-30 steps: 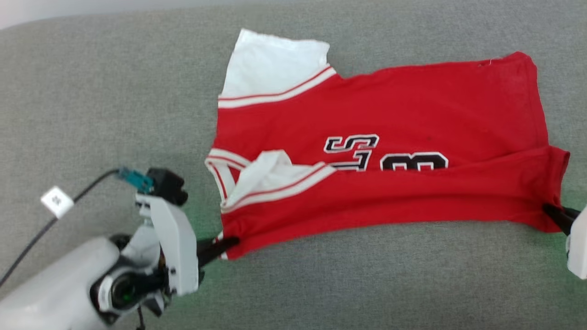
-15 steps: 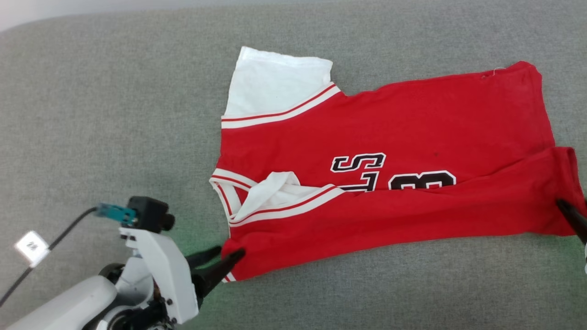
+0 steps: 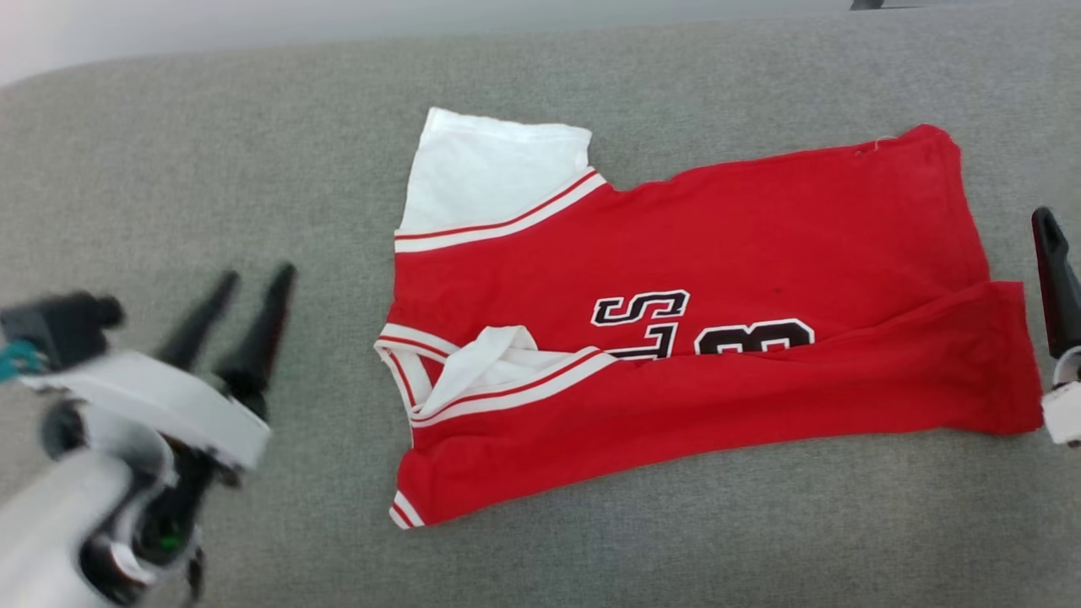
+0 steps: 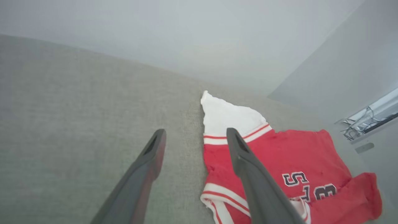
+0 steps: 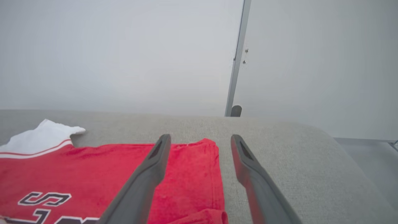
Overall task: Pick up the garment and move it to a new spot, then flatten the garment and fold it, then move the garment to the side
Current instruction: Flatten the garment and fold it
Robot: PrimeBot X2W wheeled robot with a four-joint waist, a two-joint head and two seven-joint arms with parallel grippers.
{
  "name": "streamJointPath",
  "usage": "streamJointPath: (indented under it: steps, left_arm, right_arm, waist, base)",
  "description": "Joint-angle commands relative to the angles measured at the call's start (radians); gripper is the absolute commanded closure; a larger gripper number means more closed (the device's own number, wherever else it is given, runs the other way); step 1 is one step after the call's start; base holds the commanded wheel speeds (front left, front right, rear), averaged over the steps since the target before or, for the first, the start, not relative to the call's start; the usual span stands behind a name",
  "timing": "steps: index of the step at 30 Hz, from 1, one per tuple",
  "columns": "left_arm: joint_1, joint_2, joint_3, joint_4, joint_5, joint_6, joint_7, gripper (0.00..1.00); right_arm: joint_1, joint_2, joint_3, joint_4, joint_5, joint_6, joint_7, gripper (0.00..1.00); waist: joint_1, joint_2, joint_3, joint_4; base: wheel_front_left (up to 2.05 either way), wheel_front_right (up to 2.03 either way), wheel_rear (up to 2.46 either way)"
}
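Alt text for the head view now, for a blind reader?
A red T-shirt with white sleeves, the garment, lies on a grey cushion, its near edge folded over the chest lettering. The open left gripper is blurred at its left; the right gripper shows one dark finger beyond the hem.

Bare lab: grey cushioned bench (image 3: 253, 169), blank walls (image 5: 124, 46)

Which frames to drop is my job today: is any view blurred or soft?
Head view: the left claw and its pale arm are smeared by motion blur, the shirt is crisp. Left wrist view: slightly soft all over. Right wrist view: sharp enough, even light, no glare.
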Motion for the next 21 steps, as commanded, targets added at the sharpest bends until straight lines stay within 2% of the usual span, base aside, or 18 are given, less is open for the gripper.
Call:
streamJointPath:
  steps: [1,5,9,16,21]
  left_arm:
    - [-0.025,0.004,0.024,0.028,0.038,0.005,-0.013,0.0]
    - [-0.108,0.0,0.058,0.115,0.129,-0.021,-0.022,0.0]
    - [-0.239,-0.001,0.023,0.215,0.229,-0.06,0.009,0.0]
    - [-0.489,-0.078,-0.044,0.492,0.293,-0.16,0.17,0.0]
    - [-0.608,-0.148,-0.081,0.715,0.269,-0.234,0.323,0.0]
  right_arm:
    - [-0.009,0.029,-0.009,0.012,-0.017,-0.002,-0.05,0.0]
    - [-0.025,0.091,0.006,0.037,-0.054,-0.002,-0.168,0.0]
    - [-0.042,0.138,0.046,0.062,-0.07,-0.002,-0.244,0.0]
    - [-0.065,0.188,0.118,0.108,-0.066,-0.002,-0.319,0.0]
    - [-0.076,0.204,0.164,0.132,-0.052,-0.002,-0.336,0.0]
  waist:
    - [0.0,-0.0001,-0.009,-0.011]
    - [0.0,-0.0001,-0.009,-0.044]
    - [0.0,-0.0001,0.006,-0.101]
    - [0.0,-0.0001,0.05,-0.208]
    - [0.0,-0.0001,0.079,-0.283]
  base:
    - [0.0,0.0,0.0]
    - [0.0,0.0,0.0]
    - [0.0,0.0,0.0]
    - [0.0,0.0,0.0]
    - [0.0,0.0,0.0]
